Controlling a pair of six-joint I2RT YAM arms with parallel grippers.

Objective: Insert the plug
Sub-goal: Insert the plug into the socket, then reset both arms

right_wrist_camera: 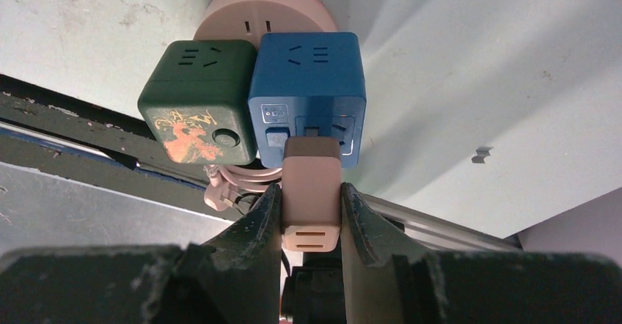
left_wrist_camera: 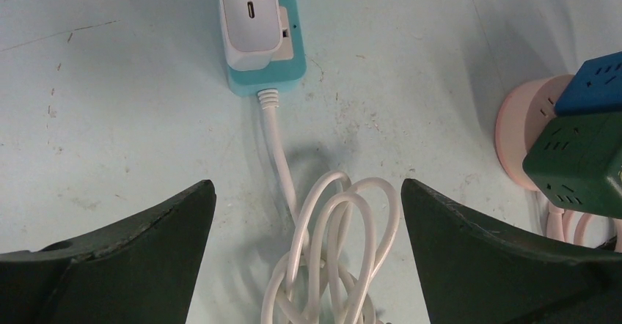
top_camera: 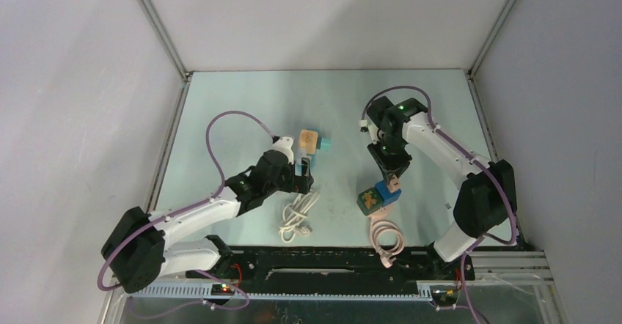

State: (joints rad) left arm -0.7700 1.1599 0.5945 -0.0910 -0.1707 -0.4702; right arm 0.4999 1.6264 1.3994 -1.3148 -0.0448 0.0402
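Note:
My right gripper (right_wrist_camera: 310, 192) is shut on a pale pink plug (right_wrist_camera: 312, 170), gripping its two sides. The plug's front end meets the near face of a blue socket cube (right_wrist_camera: 308, 75); its prongs are hidden. In the top view, the right gripper (top_camera: 394, 181) hangs just above that blue cube (top_camera: 384, 192). A dark green socket cube (right_wrist_camera: 198, 89) stands beside the blue one, and both sit on a round pink base (right_wrist_camera: 260, 9). My left gripper (left_wrist_camera: 307, 188) is open over a coiled white cable (left_wrist_camera: 345, 243), holding nothing.
A white charger (left_wrist_camera: 251, 20) sits in a teal socket block (left_wrist_camera: 290, 67) ahead of the left gripper (top_camera: 302, 168). A pink cord coil (top_camera: 386, 236) lies near the black front rail (top_camera: 323, 262). Grey walls enclose the table.

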